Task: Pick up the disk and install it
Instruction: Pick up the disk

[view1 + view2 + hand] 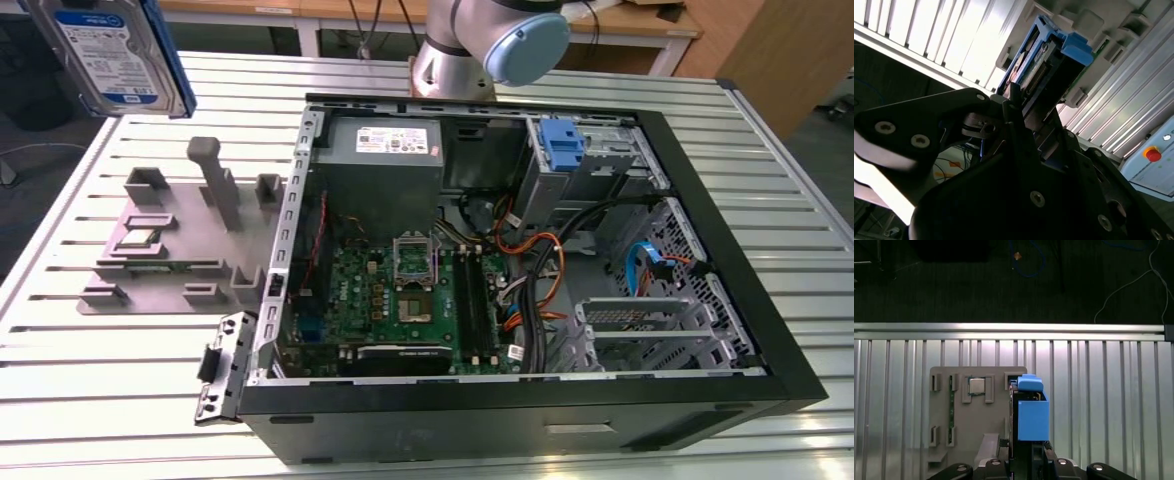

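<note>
The disk point(114, 50) hangs high in the air at the exterior view's far left, above the slatted table, with its white-and-blue label facing the camera and a blue rail along its edge. In the first wrist view the disk point(1029, 415) is seen edge-on, blue carrier outward, over the grey fixture plate. My gripper point(1026, 452) is shut on the disk's near end. In the second wrist view my gripper point(1021, 107) clamps the disk point(1041, 62) between its dark fingers.
An open computer case point(747, 300) lies on the table, with motherboard, cables, a grey power supply box point(387, 150) and a blue latch piece point(563, 145) at the drive bay. A grey fixture plate point(147, 270) with posts sits to its left in the exterior view. The arm's base point(467, 50) stands behind the case.
</note>
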### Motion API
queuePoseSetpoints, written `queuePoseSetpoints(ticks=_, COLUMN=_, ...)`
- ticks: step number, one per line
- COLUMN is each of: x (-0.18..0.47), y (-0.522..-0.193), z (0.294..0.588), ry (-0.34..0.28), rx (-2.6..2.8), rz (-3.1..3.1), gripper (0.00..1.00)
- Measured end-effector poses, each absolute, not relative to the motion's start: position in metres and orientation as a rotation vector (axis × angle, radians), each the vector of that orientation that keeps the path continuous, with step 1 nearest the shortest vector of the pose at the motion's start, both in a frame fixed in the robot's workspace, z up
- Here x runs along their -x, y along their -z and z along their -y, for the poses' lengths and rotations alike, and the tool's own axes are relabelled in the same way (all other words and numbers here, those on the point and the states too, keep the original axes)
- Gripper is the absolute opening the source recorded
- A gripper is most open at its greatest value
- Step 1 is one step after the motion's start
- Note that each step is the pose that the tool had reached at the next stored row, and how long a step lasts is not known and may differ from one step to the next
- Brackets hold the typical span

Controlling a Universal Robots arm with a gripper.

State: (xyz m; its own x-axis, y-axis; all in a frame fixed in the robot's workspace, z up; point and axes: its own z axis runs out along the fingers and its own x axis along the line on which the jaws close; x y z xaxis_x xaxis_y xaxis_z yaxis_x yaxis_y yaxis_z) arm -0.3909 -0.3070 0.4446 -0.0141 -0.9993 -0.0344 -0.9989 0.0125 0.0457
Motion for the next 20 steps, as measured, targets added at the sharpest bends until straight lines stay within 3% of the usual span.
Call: queuePoseSetpoints(ticks=20, x=0.3909, y=-0.4532, z=0.3070, ry=0.089, rx=-2.200, rz=2.230, gripper=0.35)
